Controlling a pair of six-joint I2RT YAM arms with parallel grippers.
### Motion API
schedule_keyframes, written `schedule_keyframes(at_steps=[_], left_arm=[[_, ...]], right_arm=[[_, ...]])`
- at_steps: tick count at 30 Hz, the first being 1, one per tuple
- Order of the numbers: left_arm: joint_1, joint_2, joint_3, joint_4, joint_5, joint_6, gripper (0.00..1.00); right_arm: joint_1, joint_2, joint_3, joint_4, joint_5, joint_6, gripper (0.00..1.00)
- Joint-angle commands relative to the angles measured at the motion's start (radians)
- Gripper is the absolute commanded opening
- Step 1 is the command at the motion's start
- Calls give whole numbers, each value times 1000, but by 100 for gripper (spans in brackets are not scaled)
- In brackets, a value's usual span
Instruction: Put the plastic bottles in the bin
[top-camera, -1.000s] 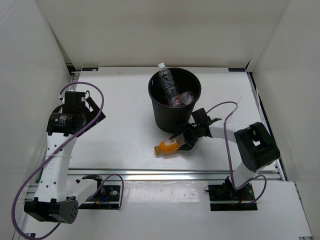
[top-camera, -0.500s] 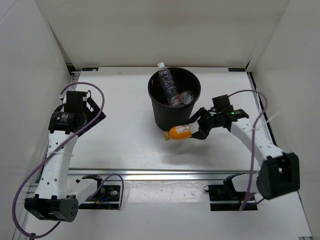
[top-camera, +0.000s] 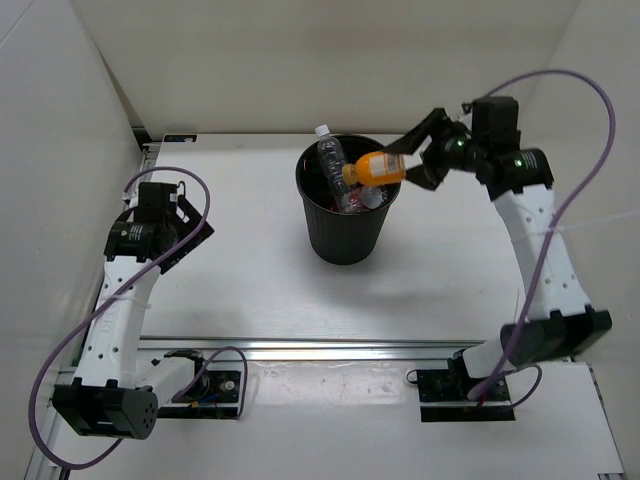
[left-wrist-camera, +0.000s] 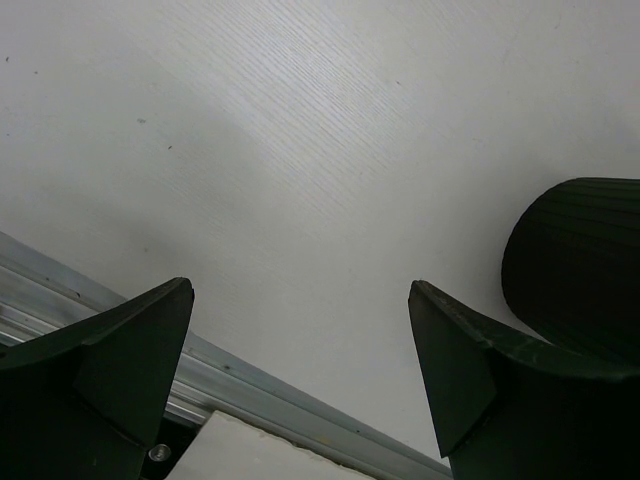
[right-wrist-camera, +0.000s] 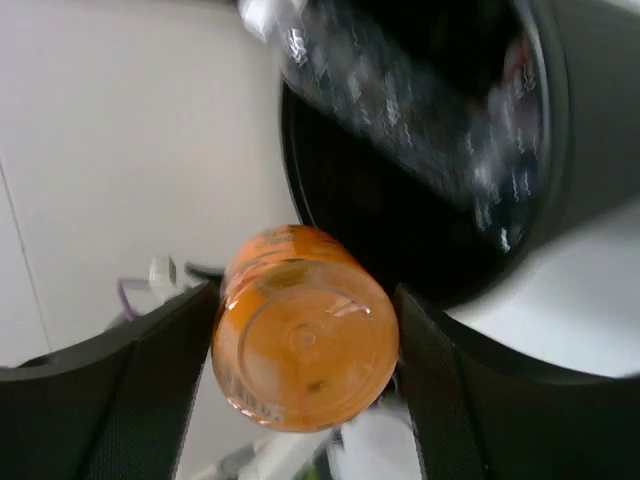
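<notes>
My right gripper (top-camera: 404, 165) is opening around the squat orange bottle (top-camera: 372, 169), which is on its side in the air over the right rim of the black bin (top-camera: 347, 235). In the right wrist view the orange bottle's base (right-wrist-camera: 305, 340) sits between my fingers with the bin's mouth (right-wrist-camera: 420, 190) beyond it. Clear bottles (top-camera: 336, 172) lie inside the bin, one sticking up above its far rim. My left gripper (top-camera: 190, 215) is open and empty over the table at the left; its view shows the bin's side (left-wrist-camera: 580, 260) at the right.
White walls enclose the table on the left, back and right. An aluminium rail (top-camera: 350, 350) runs along the near edge. The rail also shows in the left wrist view (left-wrist-camera: 250, 385).
My right arm has lifted the orange bottle from the table in front of the bin up and back until it hangs over the bin's rim. The left arm has barely moved.
</notes>
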Motion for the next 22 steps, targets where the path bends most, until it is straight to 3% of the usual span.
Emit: schedule_keyframes(at_steps=[1, 2, 6, 13, 17, 22], left_arm=[[6, 4, -1, 43, 34, -13, 100], [6, 4, -1, 43, 34, -22, 100], [6, 4, -1, 68, 62, -22, 100], [15, -33, -33, 10, -22, -63, 100], [15, -63, -91, -65, -168, -138, 100], [24, -73, -95, -189, -393, -288, 100]], right_arm=[[4, 197, 191, -50, 103, -93, 76], [4, 242, 240, -93, 103, -122, 100], [-52, 364, 426, -268, 71, -183, 100], [-167, 192, 283, -194, 39, -243, 100], [-229, 94, 181, -185, 28, -292, 100], [-261, 26, 147, -220, 183, -317, 100]])
